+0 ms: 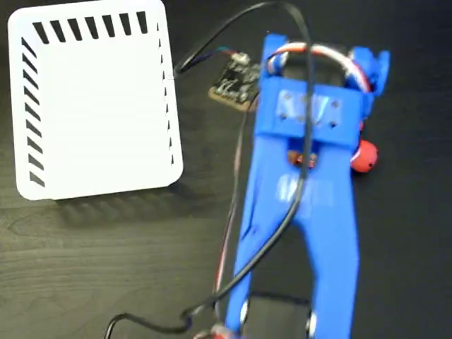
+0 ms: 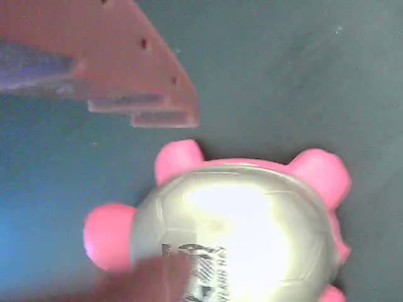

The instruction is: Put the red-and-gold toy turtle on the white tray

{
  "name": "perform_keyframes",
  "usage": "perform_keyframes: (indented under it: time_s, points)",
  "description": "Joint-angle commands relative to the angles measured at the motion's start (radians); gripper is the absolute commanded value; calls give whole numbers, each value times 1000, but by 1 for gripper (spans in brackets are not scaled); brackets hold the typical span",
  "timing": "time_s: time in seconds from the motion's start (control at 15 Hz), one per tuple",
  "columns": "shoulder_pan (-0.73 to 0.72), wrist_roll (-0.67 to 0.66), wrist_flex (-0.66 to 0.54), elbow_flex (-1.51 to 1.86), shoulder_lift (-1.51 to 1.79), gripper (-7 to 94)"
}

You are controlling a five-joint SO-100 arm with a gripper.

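Wrist view alone shows the turtle's [image 2: 233, 233] gold shell; fixed view only red.

- Red-and-gold toy turtle [image 2: 233, 233]: glossy, mirror-like gold shell; smooth, rubbery-looking legs.
- White tray [image 1: 92, 106]: smooth matt plastic with slotted sides.
- Tabletop [image 1: 85, 261]: dark wood grain, low sheen.
- Arm [image 1: 304, 205]: bright blue, smooth moulded plastic.

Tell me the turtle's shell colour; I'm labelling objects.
Shiny pale gold, almost silvery under glare, on the red-and-gold toy turtle; best in the wrist view.
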Motion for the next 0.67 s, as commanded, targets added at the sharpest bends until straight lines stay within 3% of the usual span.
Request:
perform_keyframes:
  time_s: [0.0, 0.13, 0.33, 0.4, 0.6]
  points:
    - [38, -14, 32, -97, -28, 45]
    - [64, -20, 17, -114, -74, 59]
    - [94, -66, 5, -114, -106, 59]
    - [97, -78, 5, -112, -123, 66]
    - [87, -83, -2, -107, -178, 68]
